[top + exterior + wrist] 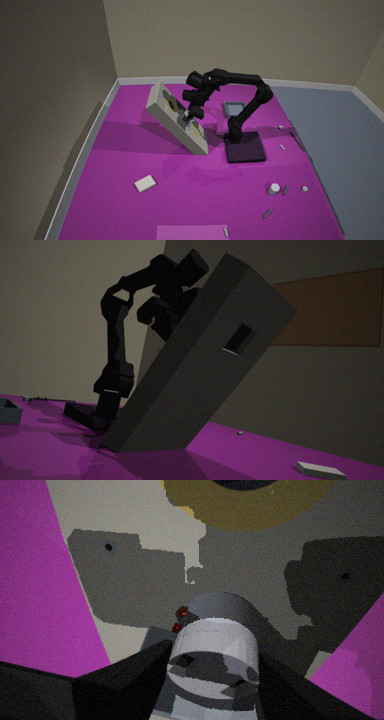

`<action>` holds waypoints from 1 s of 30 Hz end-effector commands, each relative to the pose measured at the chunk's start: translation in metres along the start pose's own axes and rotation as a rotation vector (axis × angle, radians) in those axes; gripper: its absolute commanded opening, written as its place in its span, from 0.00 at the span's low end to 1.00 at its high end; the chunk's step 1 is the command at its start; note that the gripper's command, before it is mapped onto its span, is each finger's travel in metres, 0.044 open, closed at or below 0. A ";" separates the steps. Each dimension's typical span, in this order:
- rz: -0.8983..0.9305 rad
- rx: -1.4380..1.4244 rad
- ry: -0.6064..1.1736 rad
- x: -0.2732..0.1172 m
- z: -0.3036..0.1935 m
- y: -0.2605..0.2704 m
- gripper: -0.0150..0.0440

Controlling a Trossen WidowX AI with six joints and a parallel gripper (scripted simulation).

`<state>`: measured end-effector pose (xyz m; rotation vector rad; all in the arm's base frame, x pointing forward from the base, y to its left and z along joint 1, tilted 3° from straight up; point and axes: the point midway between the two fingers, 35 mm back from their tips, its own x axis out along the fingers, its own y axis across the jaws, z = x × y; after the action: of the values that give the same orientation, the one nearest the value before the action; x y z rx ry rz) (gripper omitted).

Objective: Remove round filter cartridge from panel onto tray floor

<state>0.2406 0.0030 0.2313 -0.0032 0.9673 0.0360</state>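
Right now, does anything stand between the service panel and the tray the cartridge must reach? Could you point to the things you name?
Yes, the robot's arm (202, 96) (114, 333): its wrist and gripper (188, 120) (214, 654) are at the panel's (175, 127) (184, 381) (150, 585) tray-facing side. No other obstacle shows before the tray (225, 110) (11, 416).

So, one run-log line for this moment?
tool: astride slotted cylinder | grip: unclear | cylinder: at panel | tray: no cylinder seen

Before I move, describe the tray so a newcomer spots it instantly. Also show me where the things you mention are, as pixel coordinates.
Find the arm's dark base plate (249, 152) (75, 414). In the top view, the tray (234, 102) (9, 416) sits beyond it, toward the far wall: small, blue-gray, four-sided. Unlike the big leaning panel (175, 133) (181, 398), it is low and open-topped, with raised walls.
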 end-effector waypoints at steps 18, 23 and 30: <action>0.000 0.000 -0.001 -0.025 0.025 0.000 0.25; 0.000 0.000 0.000 -0.045 0.028 0.000 0.25; 0.000 0.000 0.002 -0.074 0.029 0.000 0.25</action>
<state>0.2283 0.0012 0.2941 -0.0026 0.9828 0.0316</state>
